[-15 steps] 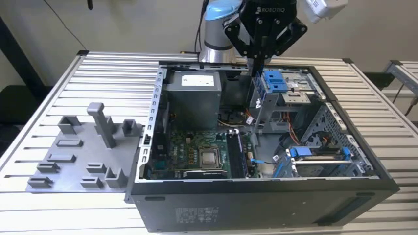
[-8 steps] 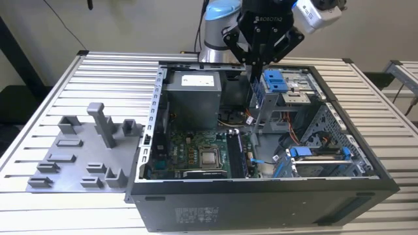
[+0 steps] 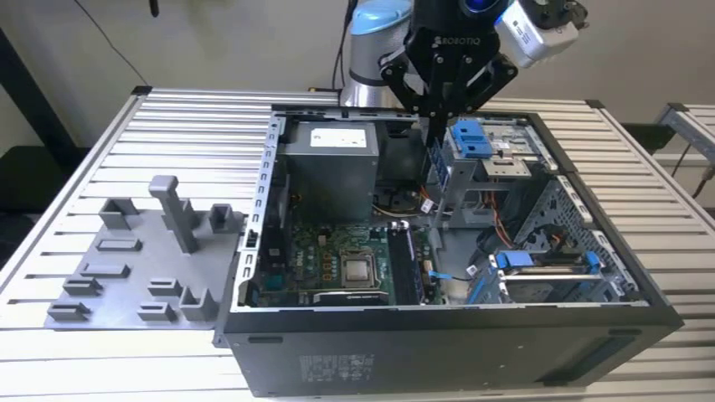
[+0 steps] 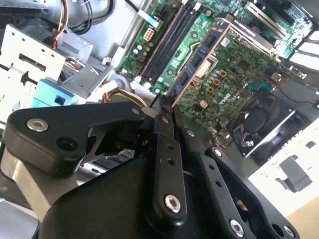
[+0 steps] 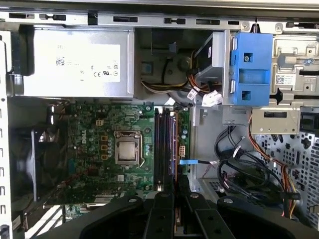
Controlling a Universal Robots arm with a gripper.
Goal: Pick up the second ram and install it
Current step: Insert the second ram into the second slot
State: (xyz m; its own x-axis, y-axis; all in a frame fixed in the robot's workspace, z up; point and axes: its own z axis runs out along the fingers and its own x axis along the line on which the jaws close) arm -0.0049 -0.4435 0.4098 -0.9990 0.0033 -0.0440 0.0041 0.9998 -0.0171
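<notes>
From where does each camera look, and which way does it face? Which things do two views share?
Exterior view: off the arm, above the table, looking down into the open case; the arm and gripper hang over it.
First wrist view: on the arm, looking straight down at the motherboard and power supply; gripper links in the foreground.
Second wrist view: on the arm, behind the gripper, looking slantwise along the held ram toward the motherboard.
Shared: both wrist views show the gripper and the slots.
</notes>
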